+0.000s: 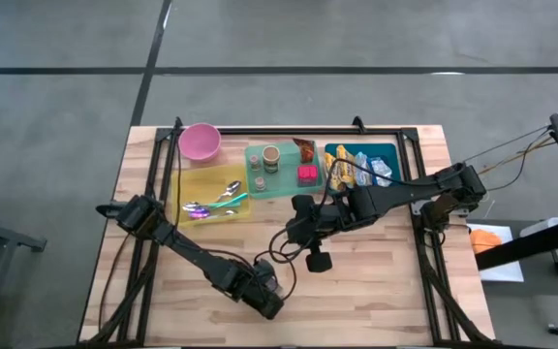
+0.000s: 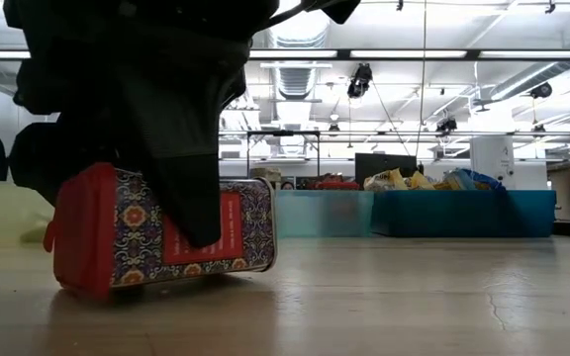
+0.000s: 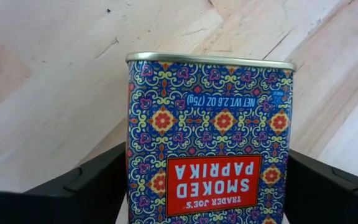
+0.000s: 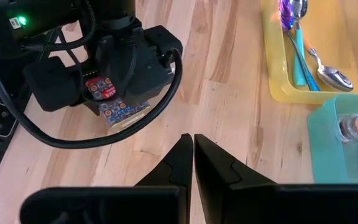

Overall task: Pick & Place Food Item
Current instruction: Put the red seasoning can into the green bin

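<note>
At the near middle of the bench (image 1: 376,291), seen from above, the left gripper (image 1: 267,291) sits low over the wood, covering its load. The right gripper (image 1: 303,228) hangs mid-bench, near the green tray (image 1: 284,189), yellow tray (image 1: 201,189) and blue bin (image 1: 395,155) along the far edge.

From bench height, the paprika tin (image 2: 236,232) lies on its side on the wood, long axis running left to right, its silver-rimmed end toward the right, a dark finger (image 2: 191,193) across its label.

Through the left wrist camera, the tin stands between both fingers (image 3: 92,183), label facing the lens, rimmed end pointing away; the jaws bracket it widely, and actual contact cannot be told.

In the right wrist view, the right jaws are clenched together, empty, aimed at bare wood, with the left gripper and the tin off to the upper left.
</note>
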Controlling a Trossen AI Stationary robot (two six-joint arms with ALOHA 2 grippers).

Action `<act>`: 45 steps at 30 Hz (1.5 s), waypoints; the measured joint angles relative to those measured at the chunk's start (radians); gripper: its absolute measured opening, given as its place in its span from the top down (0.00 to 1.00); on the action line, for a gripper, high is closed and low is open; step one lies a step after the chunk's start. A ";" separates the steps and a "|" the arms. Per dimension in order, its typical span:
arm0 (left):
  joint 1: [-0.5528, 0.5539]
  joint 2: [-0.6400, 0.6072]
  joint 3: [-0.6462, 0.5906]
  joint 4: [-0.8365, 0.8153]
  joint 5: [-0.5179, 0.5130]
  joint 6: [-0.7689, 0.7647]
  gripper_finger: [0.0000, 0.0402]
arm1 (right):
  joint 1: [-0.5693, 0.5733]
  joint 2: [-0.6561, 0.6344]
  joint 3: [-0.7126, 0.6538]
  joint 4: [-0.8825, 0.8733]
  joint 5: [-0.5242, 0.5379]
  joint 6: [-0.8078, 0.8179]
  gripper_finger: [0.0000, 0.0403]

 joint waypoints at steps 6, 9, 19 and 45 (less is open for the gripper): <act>0.000 0.000 0.000 -0.008 -0.027 -0.075 0.18 | 0.000 0.000 0.000 0.000 0.000 0.000 0.97; 0.000 0.000 -0.001 -0.013 -0.028 -0.072 0.21 | 0.000 0.000 0.000 0.000 0.000 0.004 0.97; 0.000 0.000 -0.002 -0.011 -0.034 0.023 0.22 | 0.000 0.000 0.000 0.001 0.000 0.001 0.97; -0.001 -0.021 0.009 0.013 0.039 0.149 0.22 | 0.000 0.000 0.000 0.001 0.000 0.004 0.97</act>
